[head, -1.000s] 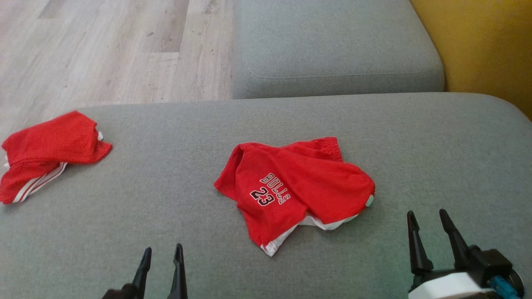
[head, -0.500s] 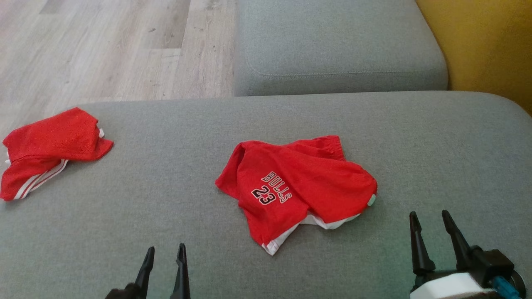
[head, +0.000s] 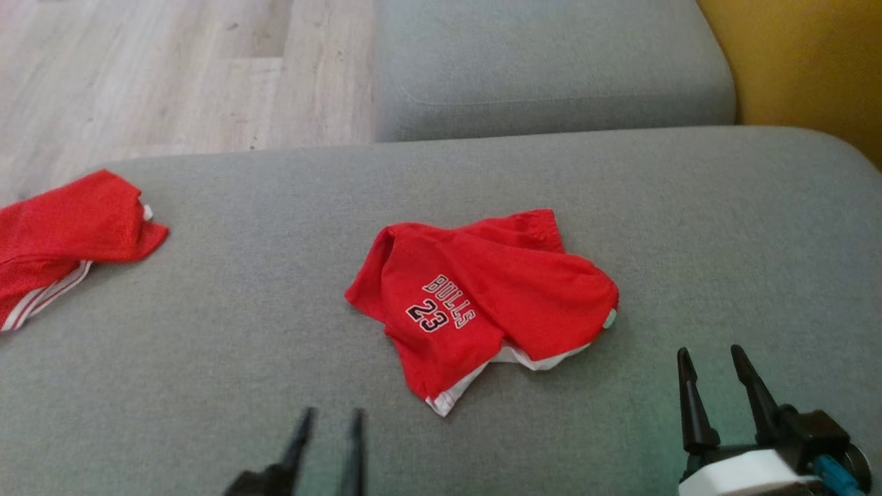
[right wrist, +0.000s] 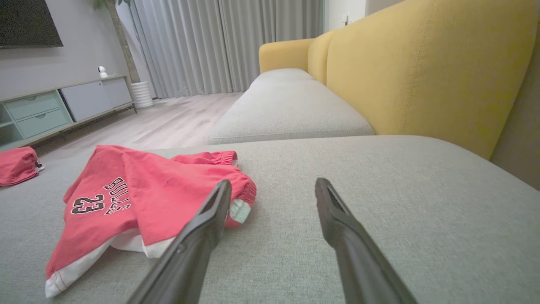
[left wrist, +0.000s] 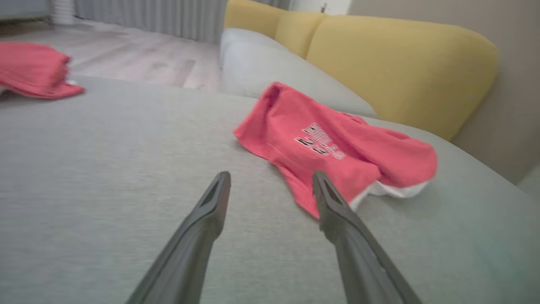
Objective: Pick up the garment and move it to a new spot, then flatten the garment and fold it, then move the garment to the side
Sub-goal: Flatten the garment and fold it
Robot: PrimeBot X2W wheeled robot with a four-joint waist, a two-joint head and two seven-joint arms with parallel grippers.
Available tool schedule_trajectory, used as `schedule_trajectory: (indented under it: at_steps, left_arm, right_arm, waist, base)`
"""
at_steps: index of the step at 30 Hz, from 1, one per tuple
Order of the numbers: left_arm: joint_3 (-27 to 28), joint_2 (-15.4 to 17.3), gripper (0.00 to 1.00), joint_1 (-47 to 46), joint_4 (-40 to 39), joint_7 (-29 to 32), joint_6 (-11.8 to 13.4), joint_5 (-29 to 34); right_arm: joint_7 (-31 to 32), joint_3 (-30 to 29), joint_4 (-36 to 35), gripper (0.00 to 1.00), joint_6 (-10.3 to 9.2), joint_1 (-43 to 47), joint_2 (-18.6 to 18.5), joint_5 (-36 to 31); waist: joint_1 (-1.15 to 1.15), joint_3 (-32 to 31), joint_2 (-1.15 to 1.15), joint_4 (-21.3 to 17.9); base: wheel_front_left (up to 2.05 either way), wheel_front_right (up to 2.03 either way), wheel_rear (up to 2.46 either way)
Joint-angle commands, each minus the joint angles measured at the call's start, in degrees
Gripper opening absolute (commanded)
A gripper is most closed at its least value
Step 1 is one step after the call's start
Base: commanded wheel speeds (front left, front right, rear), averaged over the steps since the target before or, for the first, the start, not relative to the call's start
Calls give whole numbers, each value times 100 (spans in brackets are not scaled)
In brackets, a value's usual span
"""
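Left gripper [head: 331,413]: low over the grey woven sofa cushion [head: 207,358], fingers spread wide with nothing between them, aimed at the garment's near corner.
Right gripper [head: 710,353]: equally wide and empty, just off the garment's right edge, not touching it.
Garment: red "BULLS 23" shorts with white hem trim [head: 482,296], crumpled mid-cushion and partly doubled over, lying between the two grippers and a little beyond them.
Handling: judged light, thin and limp. It would sag from a single pinch, so two holds suit it better.
Where to hold: the white-trimmed leg corner [head: 441,403] lies nearest the left side. The bulged fold by the small pale tag [head: 610,318] suits the right. The gathered waistband [head: 534,224] at the far edge looks thickest.
Doubt: the left wrist view is blurred, so the layers at that near corner may be one or two.
Nearby: a second red garment with white stripes [head: 62,234] lies at the cushion's left end, well apart.
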Motion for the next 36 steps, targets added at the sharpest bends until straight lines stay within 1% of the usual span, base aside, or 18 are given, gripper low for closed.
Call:
schedule_trajectory:
  at_steps: [1, 6, 9, 16, 21, 24, 25, 26, 27, 28, 29, 30, 31, 34, 36]
  left_arm:
    - [52, -106, 100, -373, -98, 8, -56, 56]
    - [-483, -368, 100, -655, 329, 178, -381, 64]
    - [-689, -455, 100, -874, 712, 219, -489, 62]
    - [-850, -550, 100, -1544, 1689, 123, -572, -39]
    - [-939, -572, 100, -1959, 2343, 46, -546, -170]
    - [-1083, -576, 100, -2116, 2559, -2, -556, -324]
    - [-1149, -576, 95, -2152, 2605, -16, -551, -380]
    - [-1218, -576, 75, -2183, 2646, -28, -544, -432]
    - [-1284, -577, 46, -2209, 2679, -41, -531, -481]
    - [-1346, -577, 36, -2234, 2707, -55, -515, -524]
    - [-1346, -577, 36, -2234, 2707, -55, -515, -524]
    - [-1411, -577, 16, -2258, 2733, -68, -499, -556]
    - [-1470, -577, 0, -2278, 2748, -85, -478, -578]
    - [-1546, -577, 0, -2324, 2734, -131, -375, -637]
    - [-1501, -578, 0, -2337, 2685, -149, -295, -664]
  right_arm:
    - [-63, 144, -186, 100, 43, -357, -41, -50]
    - [-63, 194, -192, 100, 43, -458, -41, -125]
    - [-63, 224, -196, 100, 43, -517, -41, -172]
    - [-63, 184, -241, 100, 43, -690, -41, -240]
    - [-63, 199, -249, 100, 43, -782, -41, -237]
    - [-63, 212, -249, 100, 43, -811, -41, -228]
    - [-63, 207, -249, 100, 43, -813, -41, -227]
    - [-63, 201, -248, 100, 43, -814, -41, -227]
    - [-63, 194, -248, 100, 43, -811, -41, -227]
    - [-63, 185, -247, 100, 43, -807, -41, -227]
    - [-63, 185, -247, 100, 43, -807, -41, -227]
    - [-63, 175, -245, 100, 43, -801, -41, -226]
    - [-63, 164, -239, 100, 43, -793, -41, -223]
    - [-63, 161, -179, 100, 43, -792, -41, -212]
    - [-63, 167, -102, 100, 43, -850, -41, -228]
  waist:
    - [0, 73, 0, -68]
    - [0, 276, 0, -287]
    - [0, 402, 0, -457]
    - [0, 729, 0, -763]
    - [0, 842, 0, -874]
    - [0, 866, 0, -920]
    - [0, 868, 0, -928]
    - [0, 867, 0, -931]
    - [0, 863, 0, -932]
    - [0, 857, 0, -929]
    - [0, 857, 0, -929]
    - [0, 848, 0, -922]
    - [0, 829, 0, -905]
    - [0, 784, 0, -828]
    - [0, 750, 0, -755]
  base:
    - [0, 0, 0]
    - [0, 0, 0]
    - [0, 0, 0]
    - [0, 0, 0]
    - [0, 0, 0]
    - [0, 0, 0]
    - [0, 0, 0]
    - [0, 0, 0]
    - [0, 0, 0]
    - [0, 0, 0]
    - [0, 0, 0]
    - [0, 0, 0]
    - [0, 0, 0]
    - [0, 0, 0]
    - [0, 0, 0]
